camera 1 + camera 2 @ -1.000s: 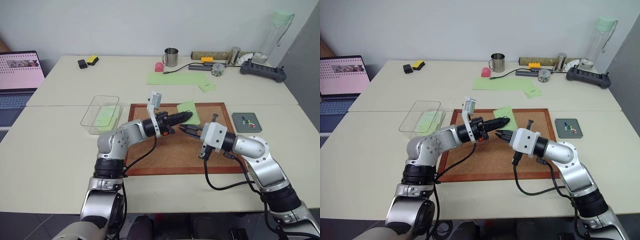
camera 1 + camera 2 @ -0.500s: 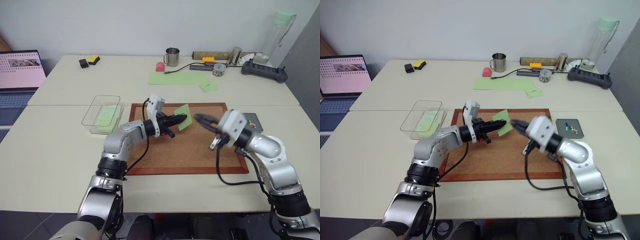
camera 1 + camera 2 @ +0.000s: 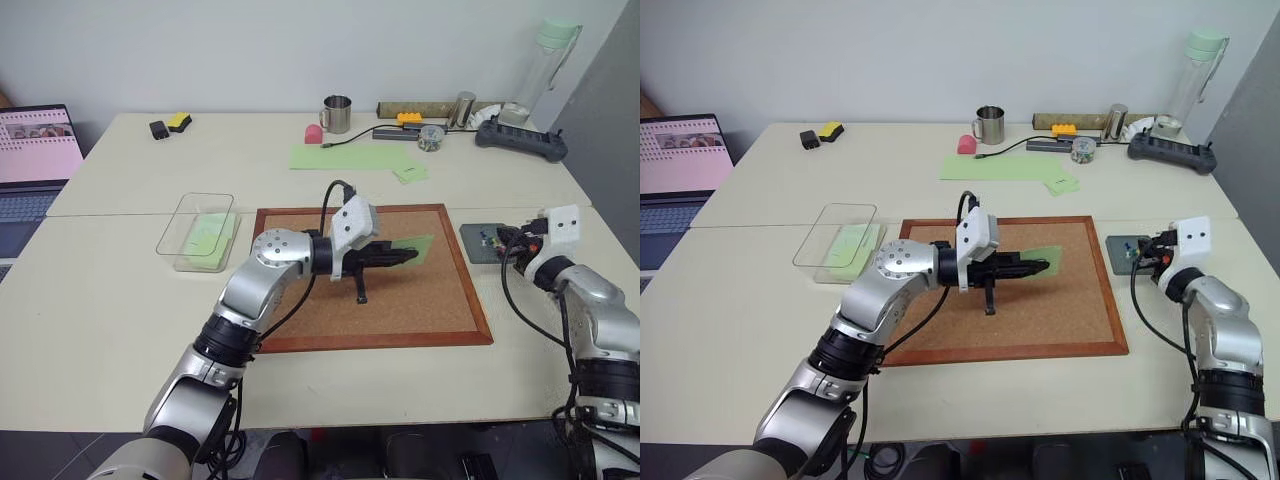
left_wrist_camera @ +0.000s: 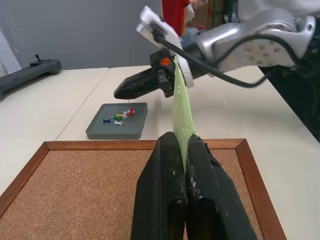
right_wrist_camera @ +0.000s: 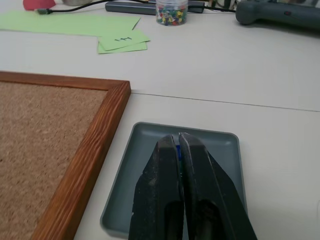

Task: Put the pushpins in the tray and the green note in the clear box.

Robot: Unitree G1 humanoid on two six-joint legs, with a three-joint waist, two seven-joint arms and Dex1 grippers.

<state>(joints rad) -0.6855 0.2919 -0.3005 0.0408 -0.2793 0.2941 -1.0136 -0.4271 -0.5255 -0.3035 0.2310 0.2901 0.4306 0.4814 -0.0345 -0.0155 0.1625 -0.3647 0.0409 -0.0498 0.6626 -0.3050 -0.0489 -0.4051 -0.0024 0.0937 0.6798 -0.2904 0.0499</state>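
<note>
- Left end effector (image 3: pixel 408 256) sits centre frame over the corkboard (image 3: pixel 400 315), pointing toward frame right, fingers pressed together and pinching the green note (image 3: pixel 413 248) by one edge
- Green note sticks out past the fingertips, lifted off the cork; in the left wrist view it stands edge-on, rising from between the black fingers (image 4: pixel 155 200); no mark can be made out on it
- Right end effector (image 3: pixel 1137 254) at right of frame, over the tray (image 3: pixel 478 243), fingers closed; in the right wrist view the two fingers (image 5: pixel 162 200) meet with a bit of blue wedged at the tips, too small to tell what it is
- Tray on the table (image 3: pixel 120 300), just right of the corkboard's upper right corner, not touching the frame
- Pushpins (image 4: pixel 120 117) lie in a small cluster inside the tray: red, blue, white, green heads
- Clear box (image 3: pixel 196 232) at left of centre, just beside the corkboard's left edge, w/ a light-green sheet inside
- Far side of table, upper centre: large green sheet (image 3: pixel 350 156), small green notes (image 5: pixel 121 41) beside it, one w/ a dark mark, small jar of pins (image 5: pixel 171 12), metal mug (image 3: pixel 338 113)
- Laptop (image 3: pixel 35 150) at upper left edge of frame, screen lit
</note>
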